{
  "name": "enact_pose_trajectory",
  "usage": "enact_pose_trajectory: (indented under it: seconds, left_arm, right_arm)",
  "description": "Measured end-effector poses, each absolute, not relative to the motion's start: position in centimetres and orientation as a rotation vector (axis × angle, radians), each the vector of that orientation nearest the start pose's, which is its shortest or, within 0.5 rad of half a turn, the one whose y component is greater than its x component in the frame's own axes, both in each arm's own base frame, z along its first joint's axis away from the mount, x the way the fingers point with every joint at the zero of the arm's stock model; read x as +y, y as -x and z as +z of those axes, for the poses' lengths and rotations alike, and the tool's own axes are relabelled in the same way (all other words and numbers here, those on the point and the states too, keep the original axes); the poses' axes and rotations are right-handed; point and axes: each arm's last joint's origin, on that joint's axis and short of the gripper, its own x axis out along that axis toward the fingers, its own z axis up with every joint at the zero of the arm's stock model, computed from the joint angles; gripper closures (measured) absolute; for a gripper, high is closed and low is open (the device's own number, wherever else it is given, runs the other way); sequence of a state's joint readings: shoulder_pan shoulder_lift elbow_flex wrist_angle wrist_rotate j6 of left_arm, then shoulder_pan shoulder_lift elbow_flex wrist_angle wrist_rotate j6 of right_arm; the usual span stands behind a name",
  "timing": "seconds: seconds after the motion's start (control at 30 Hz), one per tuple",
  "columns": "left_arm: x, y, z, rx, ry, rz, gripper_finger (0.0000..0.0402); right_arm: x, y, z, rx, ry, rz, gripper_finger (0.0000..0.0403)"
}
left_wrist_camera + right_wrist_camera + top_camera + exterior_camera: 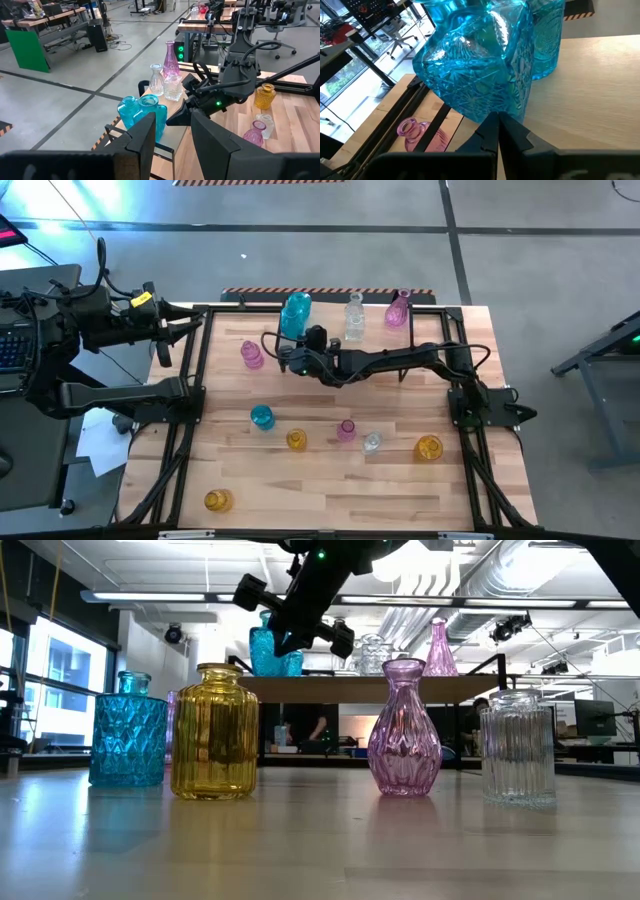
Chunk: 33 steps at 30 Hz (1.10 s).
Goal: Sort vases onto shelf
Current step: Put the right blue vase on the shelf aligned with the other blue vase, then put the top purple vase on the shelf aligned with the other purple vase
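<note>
The right arm reaches from the right side of the table across to the far left part, bent low and long. Its right gripper [285,352] sits just beside the shelf [330,330], and its two fingers are pressed together with nothing between them. The tips sit right below a big teal vase [480,60] that stands near the left end of the shelf board, with a second teal vase [128,111] close beside it. I cannot tell if the tips touch the glass.

The left arm waits off the table's far left edge, stretched out toward the shelf. Its left gripper [170,132] has its fingers spread apart and holds nothing.

On the shelf there are also two clear vases [354,317] in the middle and a tall pink vase [399,308] at the right end — open board lies between the teal pair and the clear ones.

Down on the table, a pink vase [251,354] stands near the left edge, just left of the right gripper. Nearer to us stand a small teal vase [262,417], a yellow vase [296,440], a purple vase [346,429], a small clear vase [372,443] and an amber vase [429,447]. One more yellow vase [218,500] stands alone at the near left corner — lots of bare wood around it.
</note>
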<state>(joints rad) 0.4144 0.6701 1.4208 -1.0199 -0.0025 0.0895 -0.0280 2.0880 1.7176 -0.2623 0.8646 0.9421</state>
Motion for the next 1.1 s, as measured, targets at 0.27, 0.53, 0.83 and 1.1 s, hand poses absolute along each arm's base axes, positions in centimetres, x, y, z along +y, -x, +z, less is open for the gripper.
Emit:
enact_pose_trajectory:
  seconds: [0.27,0.53,0.83,1.1]
  left_arm:
    - [1.8,-4.1,45.3,0.284,-0.032,0.402,0.0284]
    - [1.8,-4.1,45.3,0.284,-0.032,0.402,0.0284]
    - [2.0,-4.7,45.2,0.312,-0.087,0.385,0.0284]
    - [3.2,-8.4,44.7,0.402,-0.027,0.235,0.0284]
  right_arm:
    - [-3.3,-47.0,24.9,0.144,-0.595,-1.043,0.0403]
    - [-0.4,-47.6,27.3,0.171,-0.593,-0.933,0.0403]
    - [4.9,-43.7,35.4,0.344,-0.386,-1.015,0.0403]
    - [6.4,-35.5,39.8,0.521,-0.344,-1.054,0.0403]
